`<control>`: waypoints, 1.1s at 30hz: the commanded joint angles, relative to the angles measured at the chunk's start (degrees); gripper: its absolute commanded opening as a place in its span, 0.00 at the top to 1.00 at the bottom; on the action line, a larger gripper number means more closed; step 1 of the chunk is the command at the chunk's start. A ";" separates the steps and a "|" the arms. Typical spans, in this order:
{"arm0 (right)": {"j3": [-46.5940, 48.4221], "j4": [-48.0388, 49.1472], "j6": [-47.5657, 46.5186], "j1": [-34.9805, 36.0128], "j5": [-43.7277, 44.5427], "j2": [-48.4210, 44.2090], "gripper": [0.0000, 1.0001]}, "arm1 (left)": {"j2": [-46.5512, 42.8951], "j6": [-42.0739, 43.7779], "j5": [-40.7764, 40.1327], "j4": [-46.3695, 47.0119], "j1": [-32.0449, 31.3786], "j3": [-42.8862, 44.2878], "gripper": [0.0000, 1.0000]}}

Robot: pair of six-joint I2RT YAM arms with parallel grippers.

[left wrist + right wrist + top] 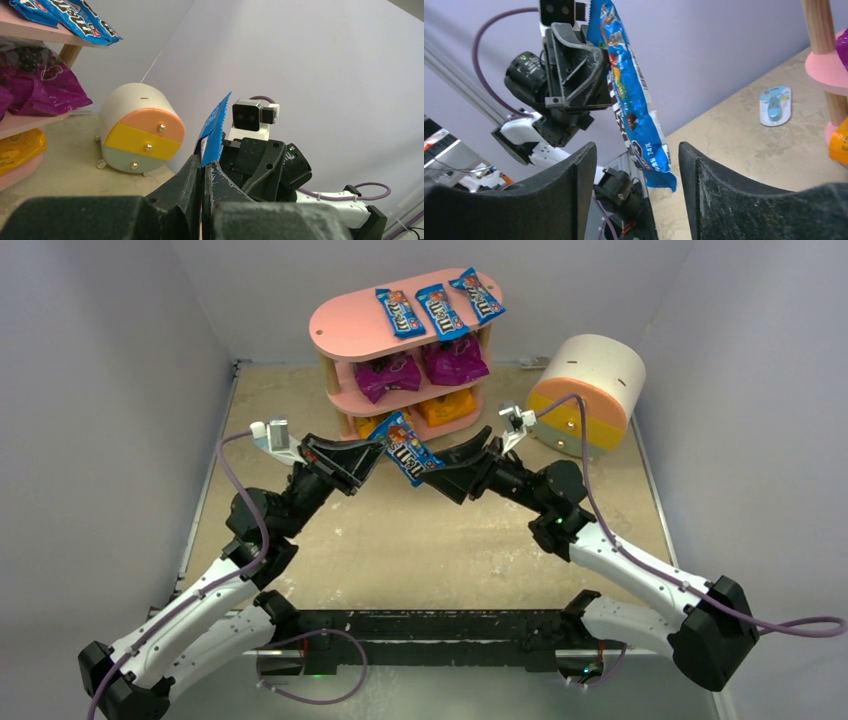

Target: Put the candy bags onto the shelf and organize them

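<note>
In the top view, the left gripper is seen clamped on 1 end of a blue M&M's packet, which is held above the table between both tools. The right gripper is set at the packet's other end with its jaws apart. Just beyond both tools stands the pink shelf. 3 M&M's packets lie on its top board, 2 purple bags on the middle 1, and 2 orange bags on the lowest.

In the left wrist view, the fingers are pressed together on the packet's edge (it rises upright from them). A drawer unit is seen ahead to the left.

In the right wrist view, the packet's lower end hangs between the spread fingers; contact cannot be told. A pale blue oval item lies on the table, ahead to the right.
</note>
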 commanded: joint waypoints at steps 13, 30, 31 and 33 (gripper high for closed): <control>4.87 0.78 2.67 0.03 0.09 0.41 1.00 | -0.25 3.75 -7.03 -4.40 -0.23 1.62 0.73; 44.99 -29.71 -6.76 0.03 18.73 23.70 1.00 | -17.41 -3.08 -49.50 -58.11 -0.17 2.77 0.09; 47.95 -31.04 -7.15 0.03 20.19 25.90 1.00 | -17.89 -3.26 -49.99 -58.92 -0.18 2.62 0.08; 53.20 -32.15 -8.31 0.03 21.21 30.08 1.00 | -18.38 -3.42 -50.95 -60.72 -0.17 2.79 0.08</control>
